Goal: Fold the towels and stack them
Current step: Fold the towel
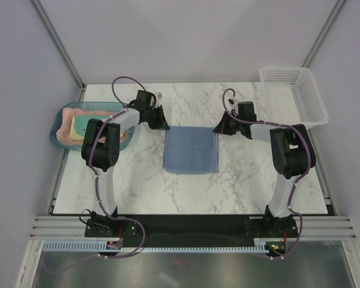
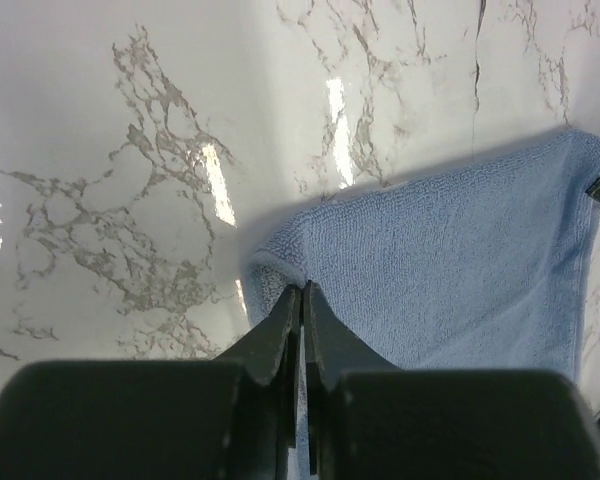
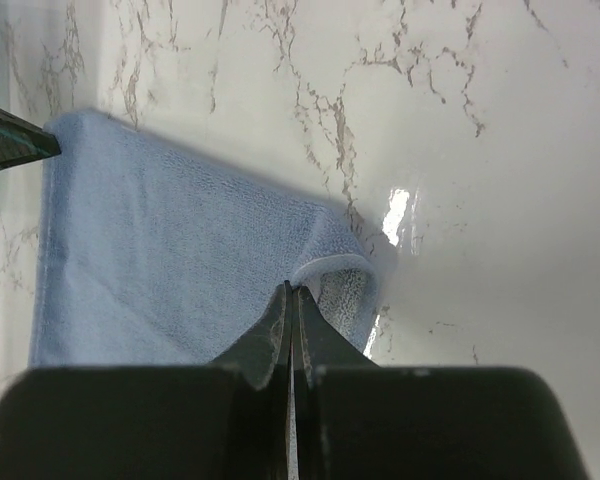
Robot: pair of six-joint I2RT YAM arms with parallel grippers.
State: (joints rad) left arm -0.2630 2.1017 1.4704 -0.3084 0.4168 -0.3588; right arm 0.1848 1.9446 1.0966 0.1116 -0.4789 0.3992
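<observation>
The light blue towel [image 1: 191, 149] lies flat in the middle of the marble table. My left gripper [image 1: 164, 125] is shut on its far left corner, which shows pinched between the jaws in the left wrist view [image 2: 302, 288]; the towel [image 2: 460, 270] spreads to the right there. My right gripper [image 1: 219, 128] is shut on the far right corner; in the right wrist view [image 3: 292, 288] the towel [image 3: 170, 270] has its corner curled up at the tips. The salmon-pink towel [image 1: 65, 133] and the pale yellow towel with teal patches [image 1: 82, 127] lie in the tray.
A translucent teal tray [image 1: 56, 127] stands at the table's left edge, beside the left arm. A white mesh basket [image 1: 294, 93] stands at the far right corner. Grey walls surround the table.
</observation>
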